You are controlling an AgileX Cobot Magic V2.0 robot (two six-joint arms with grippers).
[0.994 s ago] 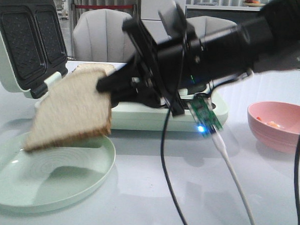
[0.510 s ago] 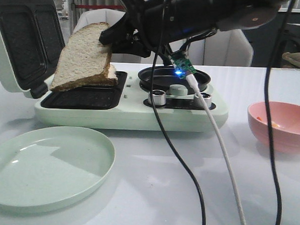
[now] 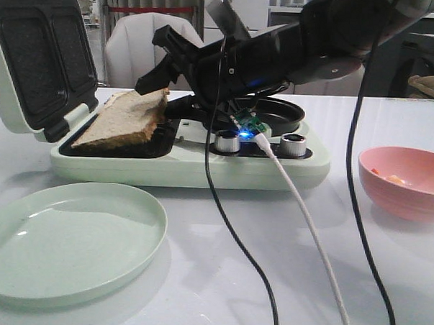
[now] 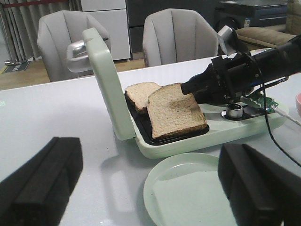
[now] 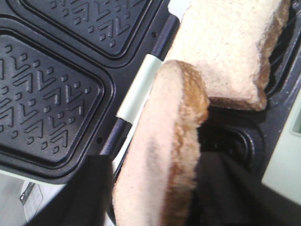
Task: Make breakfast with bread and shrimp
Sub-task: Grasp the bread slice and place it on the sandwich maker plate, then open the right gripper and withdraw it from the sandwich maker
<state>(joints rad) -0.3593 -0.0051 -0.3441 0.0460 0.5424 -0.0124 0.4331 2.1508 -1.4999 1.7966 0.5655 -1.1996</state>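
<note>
Over the sandwich maker's [image 3: 181, 161] near tray, the right gripper [image 3: 157, 79] has lowered its pinched bread slice [image 3: 125, 119] from mid-air until it touches down beside the first slice [image 4: 140, 92]; release is underway. Left gripper [image 4: 141, 181] idles spread wide.
</note>
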